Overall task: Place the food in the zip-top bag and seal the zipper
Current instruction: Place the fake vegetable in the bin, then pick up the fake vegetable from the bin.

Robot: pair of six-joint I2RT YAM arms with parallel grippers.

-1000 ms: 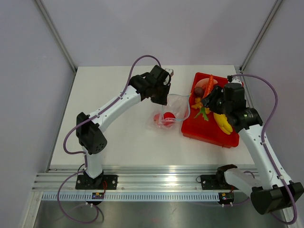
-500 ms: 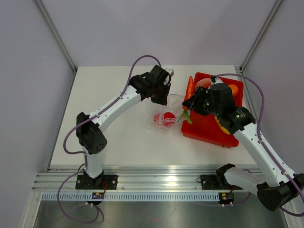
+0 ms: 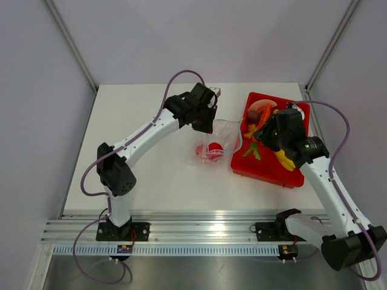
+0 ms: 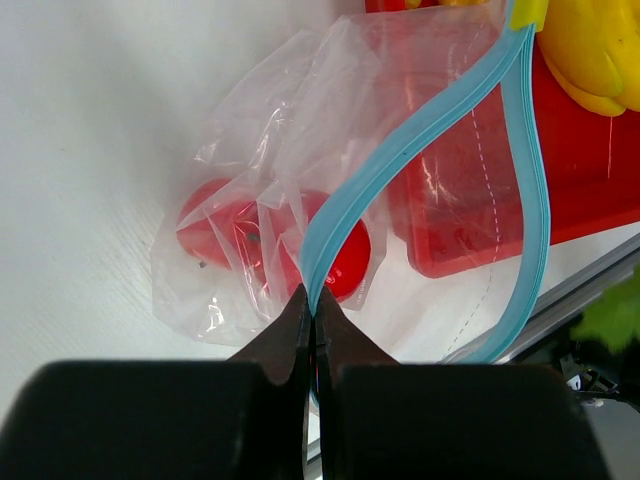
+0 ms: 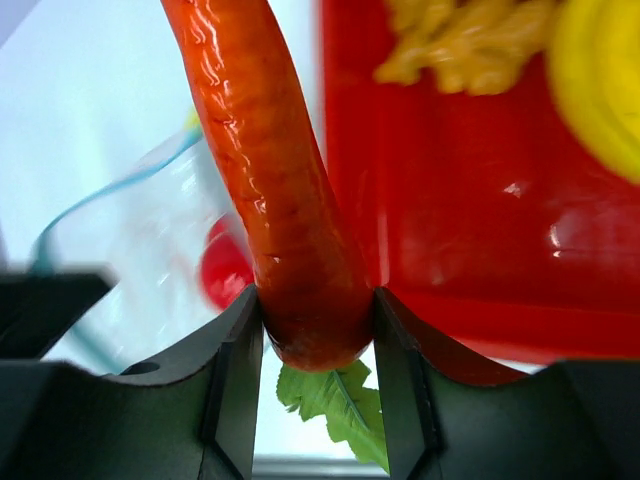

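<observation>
The zip-top bag [image 3: 222, 136] lies on the white table, just left of the red tray [image 3: 266, 168]. Its blue zipper [image 4: 440, 110] gapes open in a loop. Two red food pieces [image 3: 208, 150] sit inside the bag and also show in the left wrist view [image 4: 345, 255]. My left gripper [image 3: 210, 125] is shut on the zipper strip [image 4: 312, 300] at the bag's mouth. My right gripper [image 3: 261, 130] is shut on an orange carrot [image 5: 270, 180] near its green leaves [image 5: 340, 400]. It holds the carrot above the tray's left part, right of the bag [image 5: 140, 240].
The tray [image 5: 480, 220] holds a yellow banana [image 3: 284, 158], a purple ball [image 3: 253, 115], an orange fruit [image 3: 297, 112] and a yellow cluster [image 5: 470, 40]. Grey walls close in the table on three sides.
My right gripper swung left with the carrot to the bag's mouth, then came back right over the tray's left part. The left gripper and the bag have not moved.
</observation>
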